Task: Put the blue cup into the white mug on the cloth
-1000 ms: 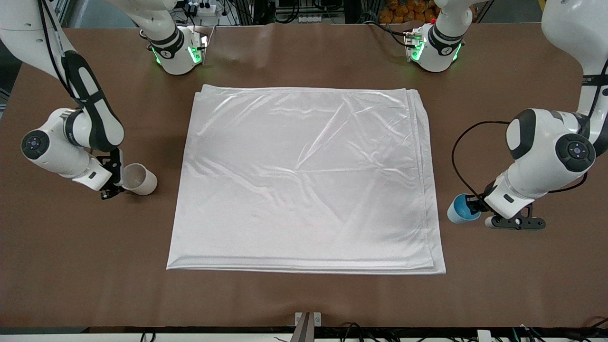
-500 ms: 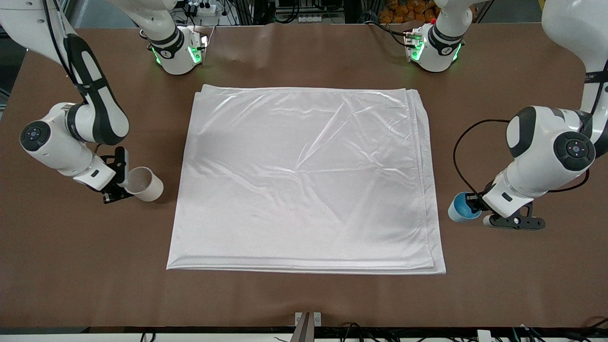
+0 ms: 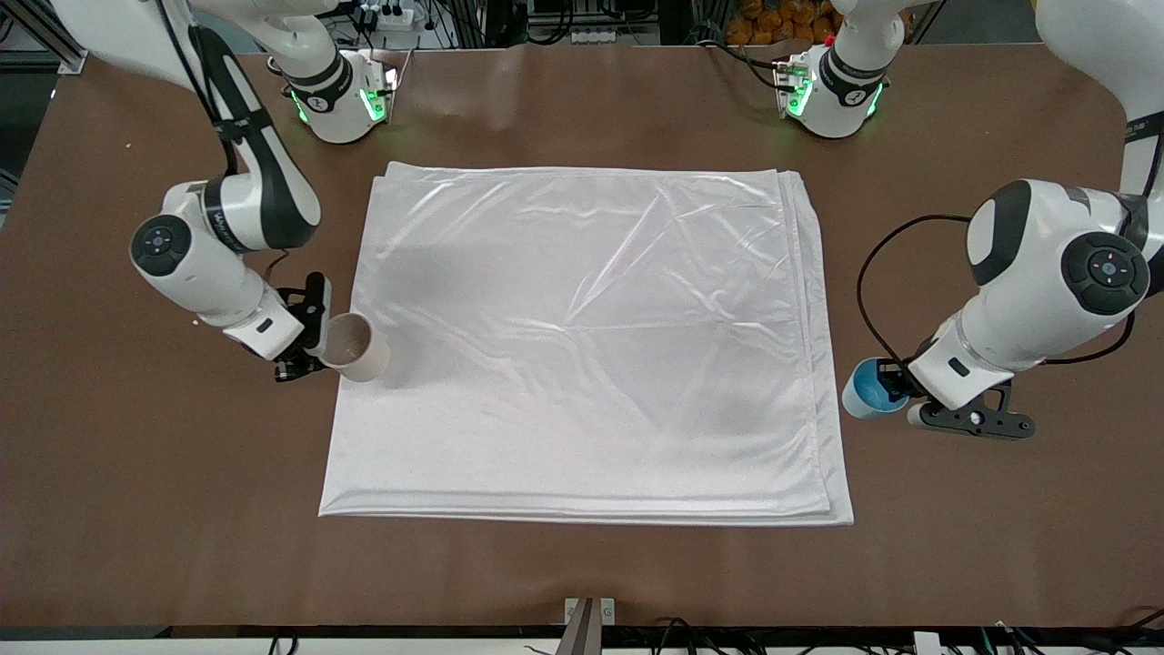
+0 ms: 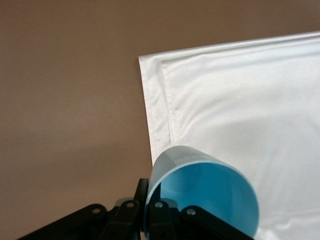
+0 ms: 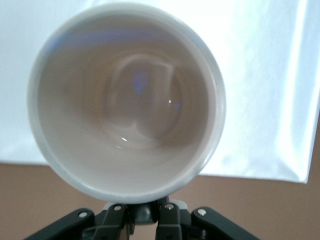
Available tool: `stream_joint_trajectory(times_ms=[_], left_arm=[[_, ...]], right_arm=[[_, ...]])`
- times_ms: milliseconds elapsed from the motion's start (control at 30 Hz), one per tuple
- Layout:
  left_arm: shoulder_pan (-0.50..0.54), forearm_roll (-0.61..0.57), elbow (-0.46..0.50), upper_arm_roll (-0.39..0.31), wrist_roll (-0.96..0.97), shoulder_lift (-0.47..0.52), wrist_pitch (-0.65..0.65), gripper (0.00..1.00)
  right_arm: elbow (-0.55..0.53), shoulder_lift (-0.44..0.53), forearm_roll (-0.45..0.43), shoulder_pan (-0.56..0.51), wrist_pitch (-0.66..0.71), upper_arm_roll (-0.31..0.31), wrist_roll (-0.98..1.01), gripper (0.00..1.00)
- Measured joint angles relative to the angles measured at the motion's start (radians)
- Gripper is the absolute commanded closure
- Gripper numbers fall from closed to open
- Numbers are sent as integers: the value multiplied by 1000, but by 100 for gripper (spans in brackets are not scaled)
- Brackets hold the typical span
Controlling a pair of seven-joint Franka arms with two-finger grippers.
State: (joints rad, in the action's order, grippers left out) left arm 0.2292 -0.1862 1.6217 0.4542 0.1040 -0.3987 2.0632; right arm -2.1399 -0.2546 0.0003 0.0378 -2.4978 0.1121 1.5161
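Since a second ago our right pincer has carried the white mug, clamped by its handle, over the cloth edge. Our left pincer grips the blue cup over the table just beside the cloth's other edge, well apart from the mug.

Shiny white cloth, glossy mug
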Motion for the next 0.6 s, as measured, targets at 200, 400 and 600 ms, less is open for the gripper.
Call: stream_joint_trajectory(times_ms=[200, 400, 600], left_arm=[[-1, 0, -2, 31, 1, 2, -5, 100], [-4, 0, -4, 70, 25, 3, -6, 100], [-36, 0, -4, 80, 97, 3, -31, 100]], right_arm=[[11, 0, 0, 106, 34, 1, -204, 100], [32, -1, 0, 199, 84, 1, -373, 100], [53, -15, -3, 282, 102, 0, -533, 100]])
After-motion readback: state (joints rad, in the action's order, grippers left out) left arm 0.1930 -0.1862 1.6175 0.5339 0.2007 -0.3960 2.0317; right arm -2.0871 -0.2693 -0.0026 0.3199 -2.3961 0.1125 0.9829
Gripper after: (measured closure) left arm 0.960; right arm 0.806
